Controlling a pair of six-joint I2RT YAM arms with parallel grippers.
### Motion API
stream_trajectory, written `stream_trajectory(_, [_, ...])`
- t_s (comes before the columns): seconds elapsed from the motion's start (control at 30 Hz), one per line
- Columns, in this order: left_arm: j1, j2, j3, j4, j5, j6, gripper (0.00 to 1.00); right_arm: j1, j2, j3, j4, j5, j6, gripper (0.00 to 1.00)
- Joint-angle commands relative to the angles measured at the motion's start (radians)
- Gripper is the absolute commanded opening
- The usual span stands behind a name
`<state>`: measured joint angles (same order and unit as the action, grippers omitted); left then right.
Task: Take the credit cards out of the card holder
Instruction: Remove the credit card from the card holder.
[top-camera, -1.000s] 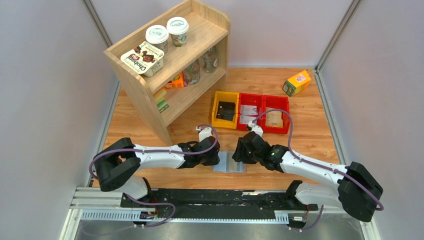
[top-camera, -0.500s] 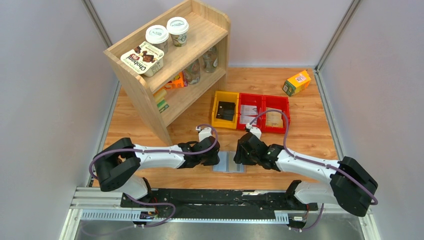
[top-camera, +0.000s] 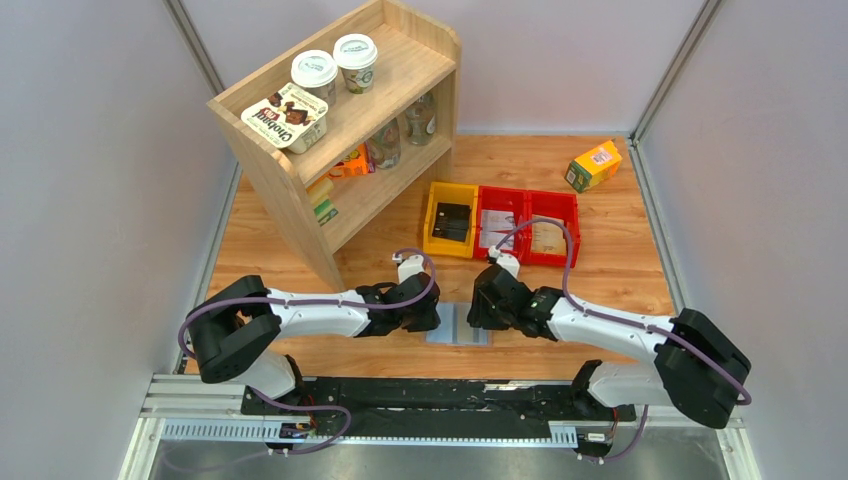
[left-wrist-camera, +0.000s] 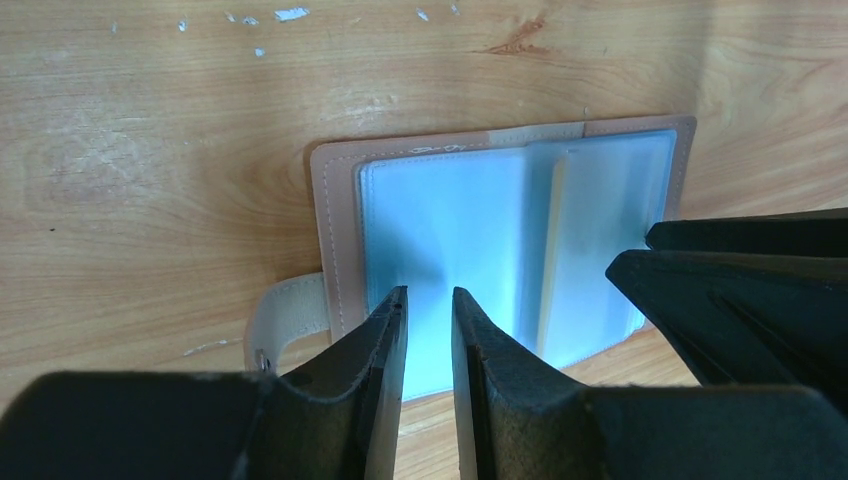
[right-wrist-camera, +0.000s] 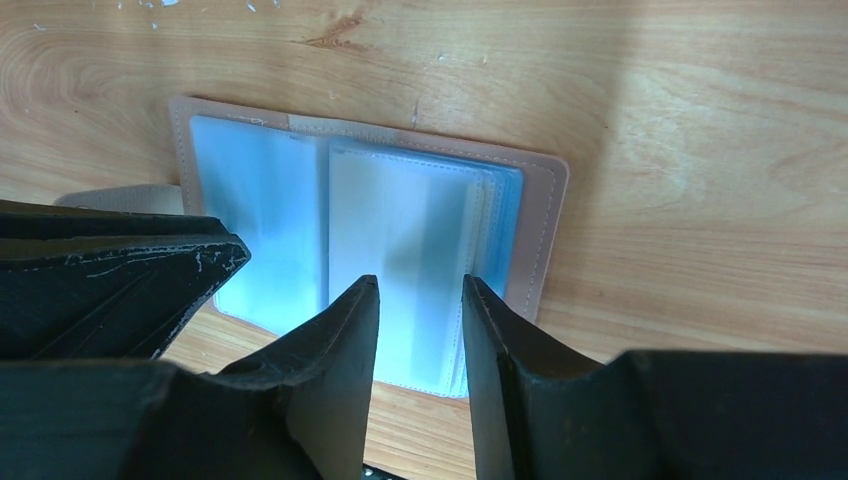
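Note:
The card holder (top-camera: 458, 325) lies open and flat on the wood between my two grippers, tan-edged with pale blue clear pockets (left-wrist-camera: 450, 220) (right-wrist-camera: 270, 210). A tan-yellow credit card (left-wrist-camera: 548, 260) shows edge-on near the fold, tucked among the pocket sheets. My left gripper (left-wrist-camera: 428, 292) (top-camera: 432, 312) sits low over the left panel, its jaws a narrow gap apart with nothing between them. Over the stack of clear sheets on the right panel, my right gripper (right-wrist-camera: 420, 282) (top-camera: 478, 308) stands open, its jaws wider apart and empty.
The holder's strap (left-wrist-camera: 280, 320) sticks out on its left side. A yellow bin (top-camera: 432, 222) and two red bins (top-camera: 524, 195) sit behind the holder, a wooden shelf (top-camera: 340, 130) at the back left, and an orange-green box (top-camera: 593, 165) at the back right.
My right gripper's jaws have narrowed a little and the right arm has edged down toward the holder. The left arm and the holder have not moved.

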<state>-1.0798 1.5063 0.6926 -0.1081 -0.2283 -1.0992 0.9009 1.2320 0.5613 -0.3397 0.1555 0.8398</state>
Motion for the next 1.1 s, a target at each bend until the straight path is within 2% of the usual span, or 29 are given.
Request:
stream_trajectory(0.0, [-0.003,0.02,-0.022,-0.028,0.049,-0.013,0.31,0.006,0.014,0.037,0.039,-0.004,-0.015,0.38])
stream_trajectory(0.33, [-0.005,0.026,-0.027,-0.01,0.061,-0.016,0.31,0.009,0.006,0.0,0.212,-0.189,-0.018,0.37])
stream_trajectory(0.53, [-0.005,0.009,-0.047,0.01,0.063,-0.03,0.31,0.009,0.037,0.015,0.255,-0.224,-0.028,0.38])
stream_trajectory(0.83, [-0.005,-0.138,-0.134,0.022,-0.02,-0.082,0.33,0.009,0.162,0.052,0.33,-0.315,-0.028,0.39])
stream_trajectory(1.07, [-0.005,-0.254,-0.182,-0.008,-0.066,-0.113,0.38,0.009,0.228,0.081,0.387,-0.359,-0.031,0.46])
